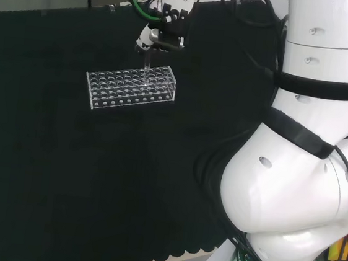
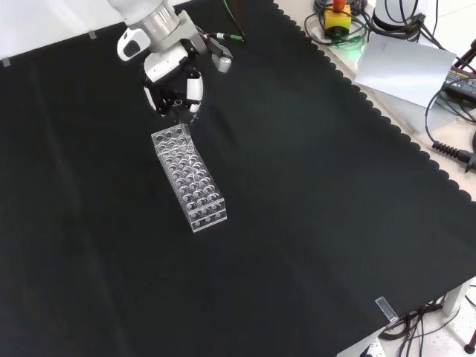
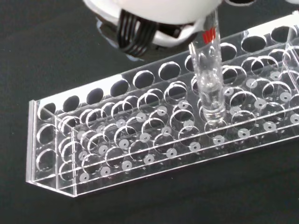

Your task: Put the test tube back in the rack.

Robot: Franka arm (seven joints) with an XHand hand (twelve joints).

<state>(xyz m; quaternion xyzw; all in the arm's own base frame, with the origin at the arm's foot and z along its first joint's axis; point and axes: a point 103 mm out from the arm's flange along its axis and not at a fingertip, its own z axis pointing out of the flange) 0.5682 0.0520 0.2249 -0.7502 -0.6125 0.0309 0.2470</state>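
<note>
In the head view the rack [image 1: 131, 88] is lying on the black cloth [image 1: 63, 175] toward the far side of the bench, left of the arm [image 1: 309, 151], one long side facing the camera. Over its right end the hand [image 1: 162, 33] is hanging with fingers curled down, pinching the top of the tube [image 1: 147, 62] — the tube is standing upright, its lower end down among the holes a little in from the rack's right end.

In the front view the rack [image 2: 189, 179] is running lengthwise away from the camera, left of the cloth's middle and toward its far edge. The hand [image 2: 175, 82] is coming in from the top and sitting just over the rack's far end; the tube is too faint there to make out against the clear plastic.

In the wrist view the rack [image 3: 154, 135] is stretching across at a slant, rows of round holes open in its top plate. The tube [image 3: 209, 79] is reaching down through a hole near the rack's far long edge — its rounded bottom is level with the middle plate, not yet at the base. A red mark is showing near its top, just below a blurred white part of the hand [image 3: 154, 14].
</note>
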